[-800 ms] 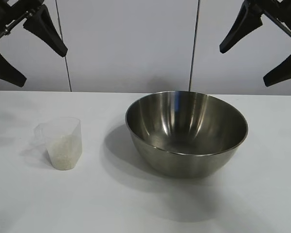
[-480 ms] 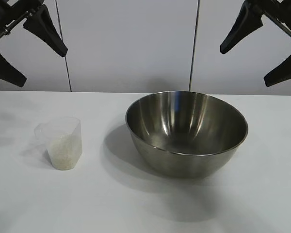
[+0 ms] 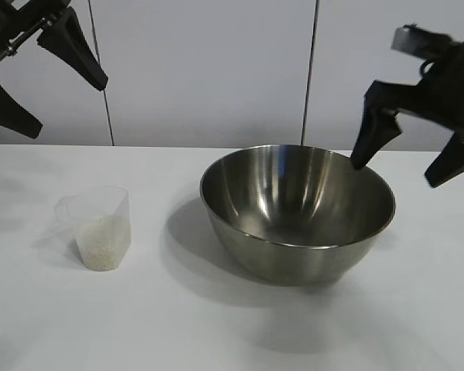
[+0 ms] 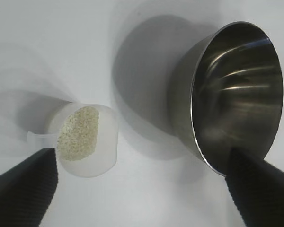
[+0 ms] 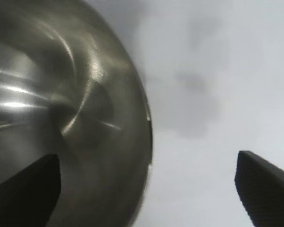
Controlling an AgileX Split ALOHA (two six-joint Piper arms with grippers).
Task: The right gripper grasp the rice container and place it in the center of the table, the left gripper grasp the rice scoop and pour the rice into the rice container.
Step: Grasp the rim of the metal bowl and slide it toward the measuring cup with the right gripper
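The rice container [image 3: 298,212], a big shiny steel bowl, stands on the white table [image 3: 216,332] a little right of centre. The rice scoop [image 3: 98,228], a clear plastic cup, stands to its left with rice [image 3: 102,241] in its lower half. My right gripper [image 3: 393,175] hangs open just over the bowl's right rim. One finger is above the inside of the bowl and the other is outside it, neither touching. In the right wrist view the bowl's rim [image 5: 146,123] runs between the open right gripper [image 5: 146,158]. My left gripper [image 3: 73,109] is open, high at the far left, empty.
A pale panelled wall [image 3: 209,69] rises behind the table. In the left wrist view the scoop [image 4: 85,142] with its rice [image 4: 78,132] and the bowl [image 4: 236,94] lie well below the open left gripper [image 4: 141,158], with bare tabletop between them.
My right gripper has come down from the upper right corner to the bowl's right rim. The left gripper, bowl and scoop have not moved.
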